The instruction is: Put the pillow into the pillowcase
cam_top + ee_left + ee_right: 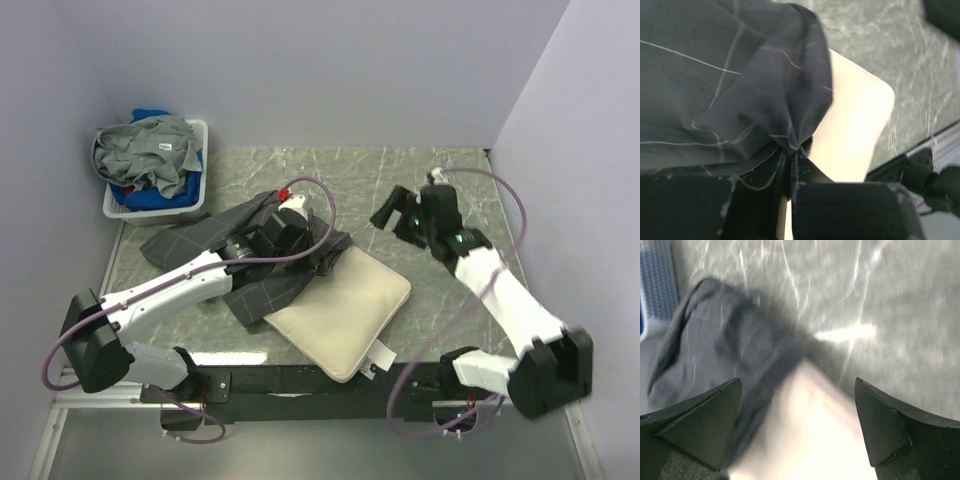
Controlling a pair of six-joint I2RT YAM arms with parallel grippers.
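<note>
The cream-white pillow (342,305) lies on the table near the front edge, its far left end under the dark grid-lined pillowcase (205,238). Its bear face is not in view. My left gripper (325,255) is shut on a pinched fold of the pillowcase (765,95) at the pillow's (855,130) edge. My right gripper (392,213) is open and empty, held above the table to the right of the pillowcase. In the right wrist view its gripper (797,427) hangs over the blurred pillow (810,435) and pillowcase (725,350).
A white bin (155,170) of grey and blue clothes stands at the back left corner. The grey marble table (400,175) is walled on the left, back and right. A black rail (300,380) runs along the front edge.
</note>
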